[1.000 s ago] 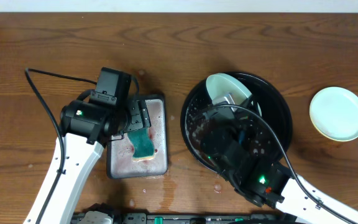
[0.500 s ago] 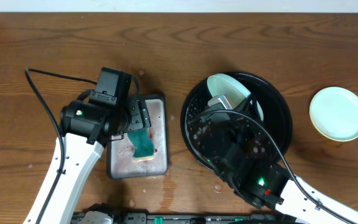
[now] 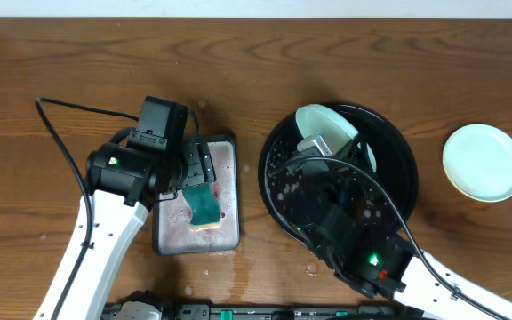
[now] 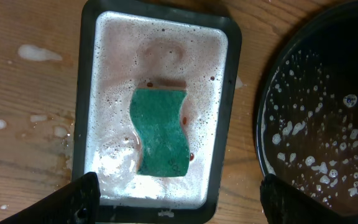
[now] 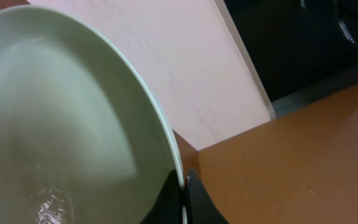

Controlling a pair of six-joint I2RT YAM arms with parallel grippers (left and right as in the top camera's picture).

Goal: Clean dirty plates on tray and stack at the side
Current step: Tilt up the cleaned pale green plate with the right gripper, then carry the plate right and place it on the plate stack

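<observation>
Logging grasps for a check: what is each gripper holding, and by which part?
Right gripper pinches the pale mint round plate by its rim; left gripper holds nothing.

Bright, even light from above; faint shadows on counter. Lt wrist view sharp. Rt wrist: plate close, soft-focus, small glints.

No readable text, label, brand, number or sign appears in any view.

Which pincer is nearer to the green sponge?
Left. The left pincer hangs open directly above the sponge in the grey tray; the right pincer is over the black tray, gripping the rim of a pale plate.
</observation>
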